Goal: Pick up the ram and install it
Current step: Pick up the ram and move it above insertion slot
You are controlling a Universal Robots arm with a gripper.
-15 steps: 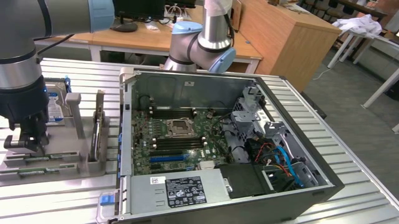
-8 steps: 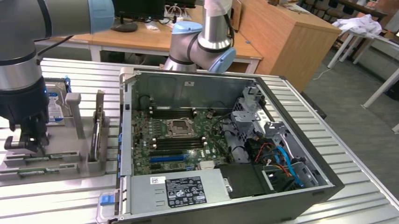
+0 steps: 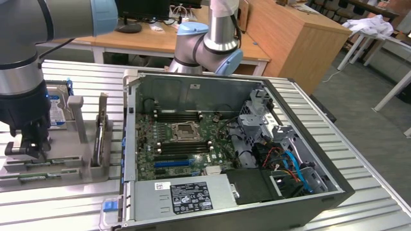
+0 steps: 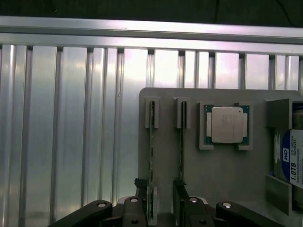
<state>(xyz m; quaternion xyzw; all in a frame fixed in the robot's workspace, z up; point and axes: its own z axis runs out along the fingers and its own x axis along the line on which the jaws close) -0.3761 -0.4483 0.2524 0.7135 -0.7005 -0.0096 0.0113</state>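
Note:
Two ram sticks stand on edge in a grey holder (image 4: 218,170). In the wrist view, one ram stick (image 4: 151,142) runs in between my gripper's (image 4: 160,205) dark fingers (image 4: 140,196), which stand apart on either side of its near end without closing on it. The second ram stick (image 4: 182,142) lies just beside the other finger. In the exterior view, my gripper (image 3: 26,147) hangs low over the holder (image 3: 74,168) at the exterior view's left, above the thin green ram strips (image 3: 42,165). The open computer case (image 3: 224,144) shows the motherboard (image 3: 186,144) with its dark memory slots.
A square silver processor (image 4: 227,124) and a hard drive (image 4: 291,161) sit in the same holder. The holder has upright grey posts (image 3: 76,115). Everything rests on a ribbed aluminium table (image 4: 71,132). A second arm's base (image 3: 205,43) stands behind the case.

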